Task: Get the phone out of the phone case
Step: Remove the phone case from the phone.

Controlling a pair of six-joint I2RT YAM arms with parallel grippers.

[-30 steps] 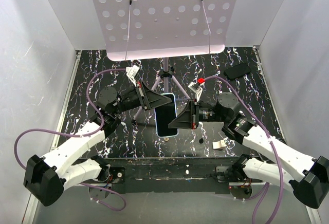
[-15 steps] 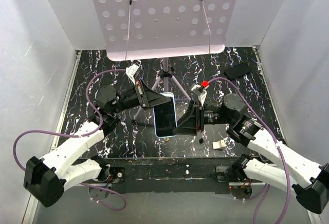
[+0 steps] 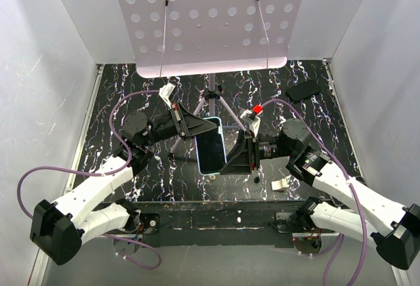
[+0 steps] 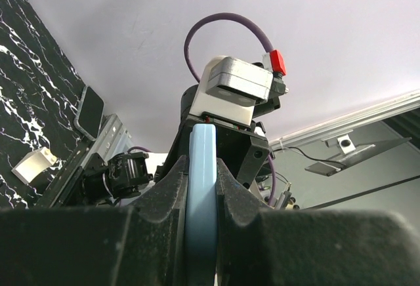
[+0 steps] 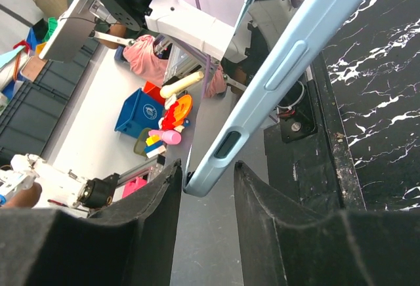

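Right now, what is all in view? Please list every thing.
phone: 1, black, in the case, held above the table
case: 1, light blue, around the phone
slab: 1, black, table's far right
block: 1, white, small, table's near right
tripod: 1, grey, behind the phone
board: 1, white with holes, overhead at the back
table: 1, black with white veins, under everything
left gripper: 1, black, shut on the case's far left corner
right gripper: 1, black, fingers astride the case's near right corner; grip unclear
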